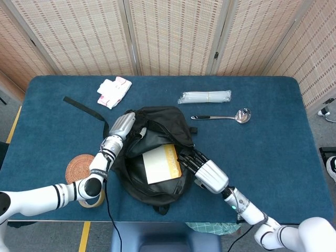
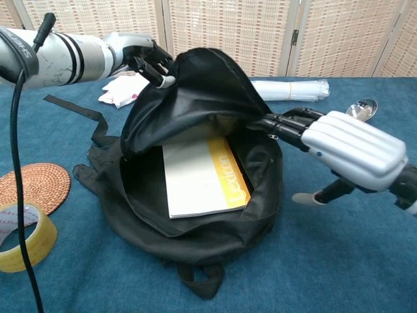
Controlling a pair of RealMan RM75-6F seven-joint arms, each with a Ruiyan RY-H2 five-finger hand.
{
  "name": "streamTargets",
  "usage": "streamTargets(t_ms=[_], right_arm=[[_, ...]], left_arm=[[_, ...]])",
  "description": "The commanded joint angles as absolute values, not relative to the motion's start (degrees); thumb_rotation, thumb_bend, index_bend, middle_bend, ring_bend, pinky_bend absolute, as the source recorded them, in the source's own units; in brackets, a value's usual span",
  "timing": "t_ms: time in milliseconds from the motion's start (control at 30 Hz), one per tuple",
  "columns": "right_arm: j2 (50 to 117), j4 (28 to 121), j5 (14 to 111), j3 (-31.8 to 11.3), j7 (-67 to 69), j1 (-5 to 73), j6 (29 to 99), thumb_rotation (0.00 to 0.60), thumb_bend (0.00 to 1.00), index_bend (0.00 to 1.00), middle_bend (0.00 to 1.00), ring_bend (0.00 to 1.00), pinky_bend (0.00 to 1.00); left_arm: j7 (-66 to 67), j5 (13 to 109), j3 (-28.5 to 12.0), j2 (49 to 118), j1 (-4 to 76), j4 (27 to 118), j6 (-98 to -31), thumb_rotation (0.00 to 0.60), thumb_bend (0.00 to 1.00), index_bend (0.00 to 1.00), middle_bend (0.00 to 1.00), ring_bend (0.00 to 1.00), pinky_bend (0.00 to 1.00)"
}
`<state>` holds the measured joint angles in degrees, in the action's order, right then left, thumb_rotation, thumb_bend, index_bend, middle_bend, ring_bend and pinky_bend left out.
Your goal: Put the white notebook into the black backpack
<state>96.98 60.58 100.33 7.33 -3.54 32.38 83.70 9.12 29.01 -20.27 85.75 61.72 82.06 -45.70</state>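
- Your bench [image 1: 273,152] is blue-topped.
- On it you have:
- black backpack [image 1: 157,184]
- soup ladle [image 1: 223,116]
- bundled clear sleeve [image 1: 205,96]
- folded white cloth [image 1: 113,91]
- woven coaster [image 1: 77,166]
- tape roll [image 2: 21,238]
- black strap [image 1: 84,109]

White notebook [image 2: 199,177] with yellow spine, flat inside open black backpack [image 2: 195,235]

Left arm reaches in from lower left, forearm angled up and away from robot. Left hand [image 2: 144,57] raised, fingers [image 2: 156,65] curled, pinching black fabric edge at top. Right arm enters from lower right, wrist straight. Right hand [image 2: 345,149] flat, back upward, fingers [image 2: 287,124] extended together and pointing left, thumb hanging below; appears to hold nothing, fingertips partly hidden.
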Motion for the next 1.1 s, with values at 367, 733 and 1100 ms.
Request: streamTargets(t_ms=[367,733,1100], right_arm=[[84.05,67.45,104.23,9.55,-4.26,22.89,96.32,0.6,0.18,0.11,0.21,0.29,0.22],[79.81,69.19,100.14,4.95,-3.07,20.14,96.94,0.6,0.18,0.11,0.22,0.3,0.24],[69.6,77.99,93.11,4.48,4.21,19.07,87.01,0.6,0.39,0.03,0.04,0.13,0.11]], left_arm=[[10.01,33.33,-16.94,81.37,59.4,90.18,-44.85,0.6,0.47,0.24,0.12,0.06,0.0],[6.51,40.55,-15.23,76.46,53.3,96.54,-49.7,0.6,0.45,0.22,0.11,0.05,0.0],[6.98,57.25,-7.06,73.01,40.96,97.6,-65.37,0.6,0.47,0.27,0.11,0.07,0.0]])
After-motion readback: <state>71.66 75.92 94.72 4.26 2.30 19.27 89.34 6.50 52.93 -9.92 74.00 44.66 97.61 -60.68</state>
